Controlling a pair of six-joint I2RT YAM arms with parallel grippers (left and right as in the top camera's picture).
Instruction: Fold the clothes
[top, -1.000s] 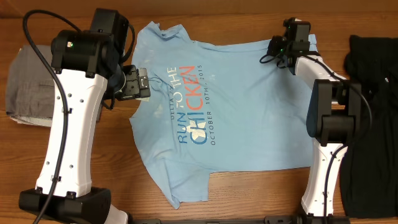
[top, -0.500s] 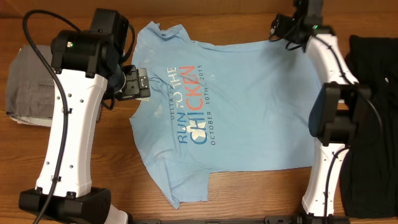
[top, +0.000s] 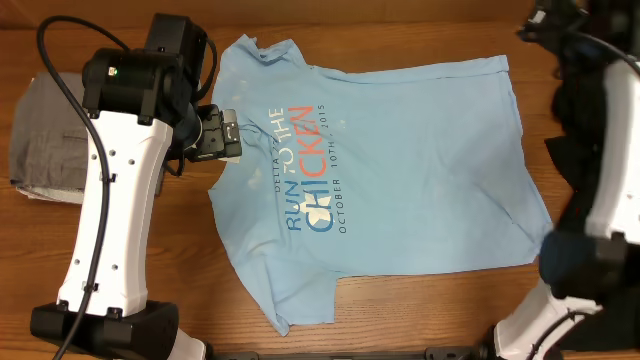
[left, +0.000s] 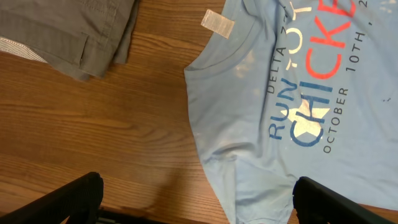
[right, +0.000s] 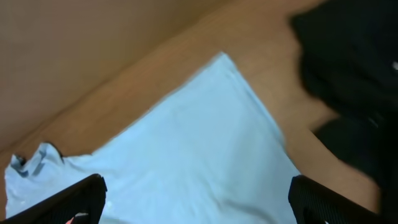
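The light blue T-shirt (top: 400, 170) lies spread flat, print up, on the wooden table (top: 420, 310), with a grey folded garment (top: 45, 140) to its left and a black garment (right: 342, 43) to its right. The left gripper (left: 198, 202) hangs over its left edge by the collar, fingers wide and empty. Farther back, the right gripper (right: 198, 202) hovers near its far right corner, likewise wide and empty.

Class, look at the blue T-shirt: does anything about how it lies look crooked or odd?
Yes. The T-shirt lies print up but crooked: its hem slants across the table, and the far sleeve is crumpled at its tip.
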